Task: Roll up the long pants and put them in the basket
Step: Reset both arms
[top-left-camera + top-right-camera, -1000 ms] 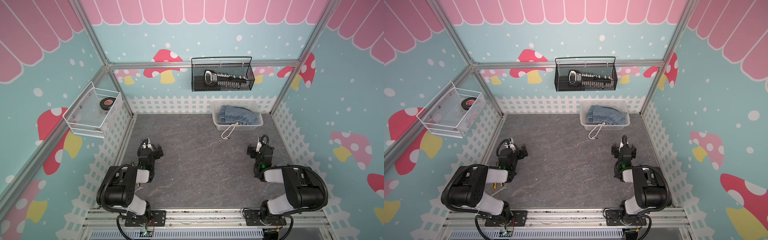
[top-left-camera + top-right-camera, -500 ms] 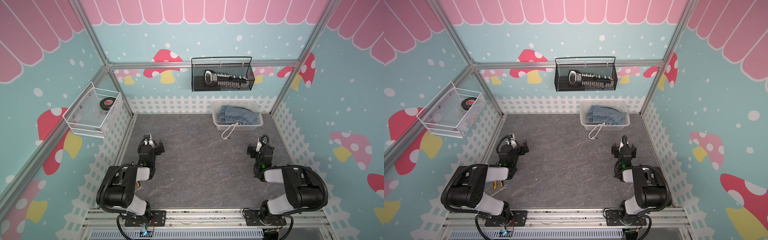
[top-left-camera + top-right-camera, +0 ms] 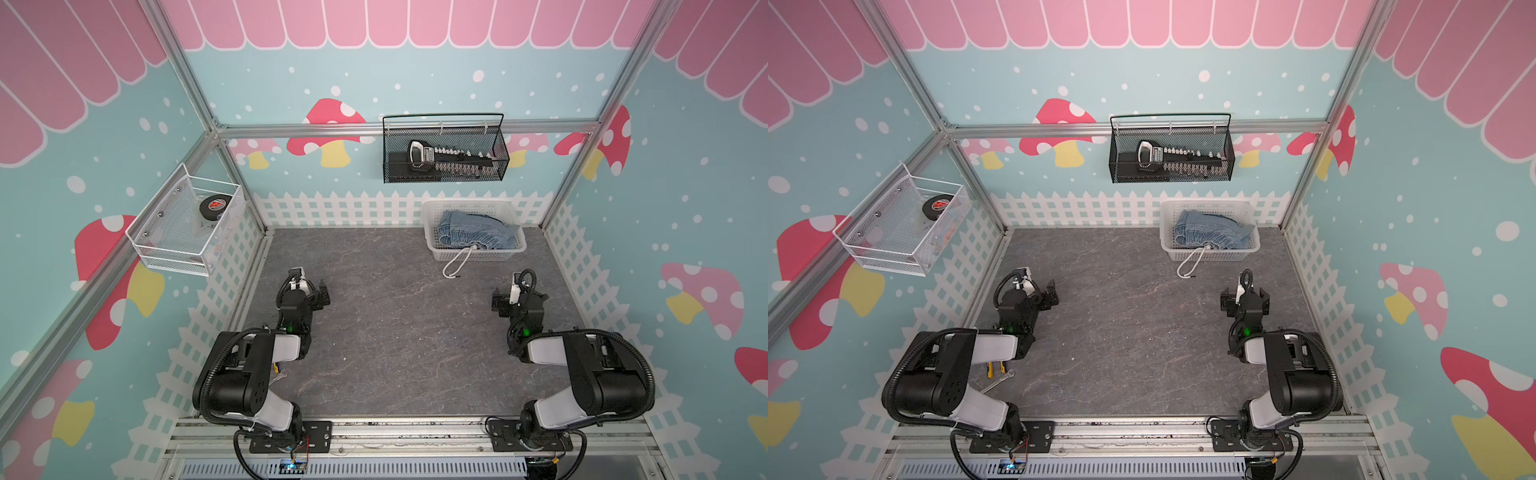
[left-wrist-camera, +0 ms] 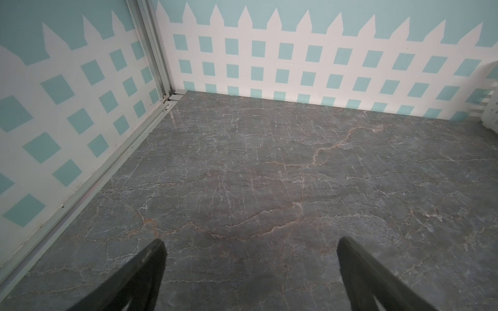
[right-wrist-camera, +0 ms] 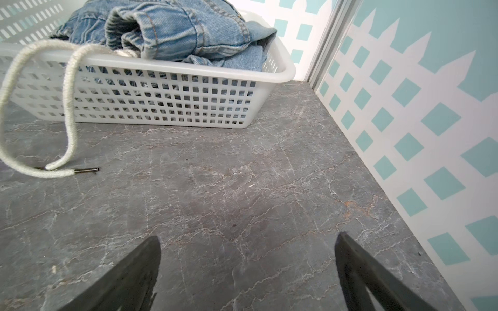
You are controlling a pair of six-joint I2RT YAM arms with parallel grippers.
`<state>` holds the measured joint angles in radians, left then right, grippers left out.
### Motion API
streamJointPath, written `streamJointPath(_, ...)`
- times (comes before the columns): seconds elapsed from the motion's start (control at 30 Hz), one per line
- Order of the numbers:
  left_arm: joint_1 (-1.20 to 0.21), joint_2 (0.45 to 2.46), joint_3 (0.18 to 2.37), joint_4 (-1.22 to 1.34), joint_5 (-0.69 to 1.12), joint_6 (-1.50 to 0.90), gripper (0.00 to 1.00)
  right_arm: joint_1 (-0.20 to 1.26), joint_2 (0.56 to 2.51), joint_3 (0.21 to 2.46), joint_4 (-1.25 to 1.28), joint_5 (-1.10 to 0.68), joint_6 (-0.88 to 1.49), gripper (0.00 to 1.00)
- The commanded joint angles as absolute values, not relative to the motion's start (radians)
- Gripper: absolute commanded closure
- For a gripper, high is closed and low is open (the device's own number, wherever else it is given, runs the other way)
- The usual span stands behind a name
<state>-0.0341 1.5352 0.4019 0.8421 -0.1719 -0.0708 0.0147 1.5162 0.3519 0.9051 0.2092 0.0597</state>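
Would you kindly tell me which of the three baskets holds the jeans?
The white plastic basket on the table holds the jeans, their drawstring trailing out; the black mesh basket and the white wire basket hang on the walls.

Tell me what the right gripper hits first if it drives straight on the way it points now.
Probably the white basket, at the end of its front wall nearest the side wall, after bare table. The right gripper stands open; the long pants lie inside. Depth is unclear.
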Motion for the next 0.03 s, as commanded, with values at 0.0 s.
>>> streamJointPath(0.0, -0.037, 1.532, 0.405, 0.852, -0.183, -0.048, 0.01, 0.018, 1.521, 0.357, 0.918, 0.186, 0.043, 0.01)
